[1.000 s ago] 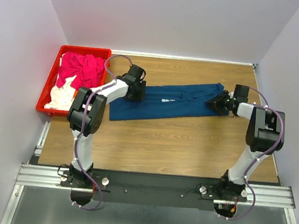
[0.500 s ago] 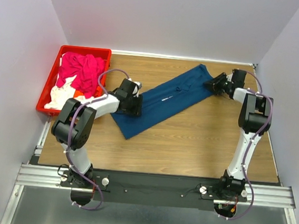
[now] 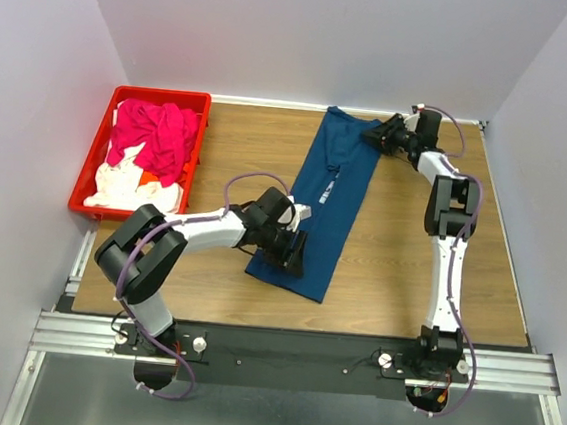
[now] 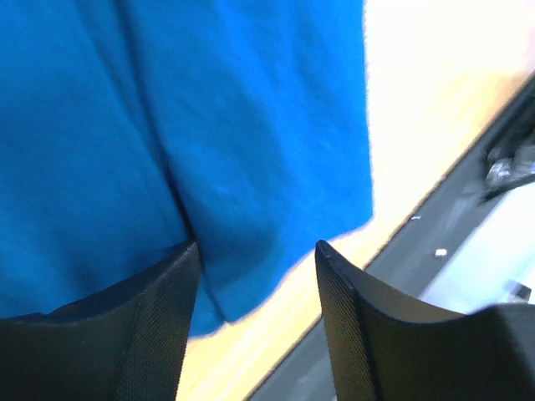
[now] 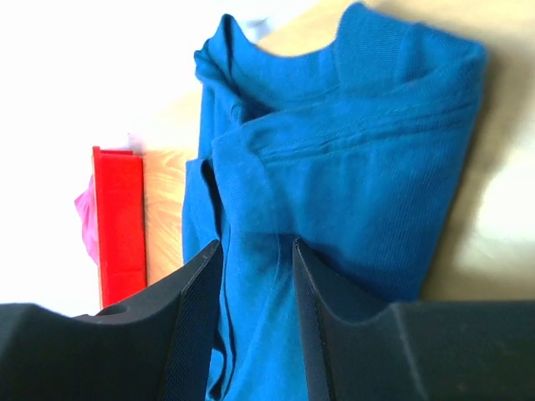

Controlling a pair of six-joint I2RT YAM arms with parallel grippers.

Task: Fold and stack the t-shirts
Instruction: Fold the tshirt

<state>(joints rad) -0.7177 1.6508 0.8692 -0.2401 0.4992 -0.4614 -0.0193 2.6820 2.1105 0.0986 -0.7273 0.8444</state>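
A dark navy t-shirt [image 3: 331, 192] with a small white print [image 3: 326, 190] lies in a long strip from the far table edge toward the near side. My left gripper [image 3: 292, 254] stands over its near corner. In the left wrist view the jaws [image 4: 255, 251] stand apart; flat blue cloth [image 4: 234, 125] and bare table show between them, and the left finger touches a crease. My right gripper [image 3: 379, 138] is at the far end, by the collar. The right wrist view shows it [image 5: 255, 244] part open around a fold of the shirt [image 5: 351, 167]. Magenta-pink [image 3: 155, 135], white [image 3: 115, 186] and orange [image 3: 146, 174] t-shirts lie heaped in the crate.
The red plastic crate [image 3: 159, 93] stands at the far left of the wooden table [image 3: 408, 275], and shows in the right wrist view [image 5: 121, 225] too. White walls close in the left, back and right. The metal rail [image 3: 300, 350] with the arm bases runs along the near edge.
The navy shirt has swung from lying left to right to lying far to near. My left gripper moved near and rightward along with its end; my right gripper carried the other end to the far edge.
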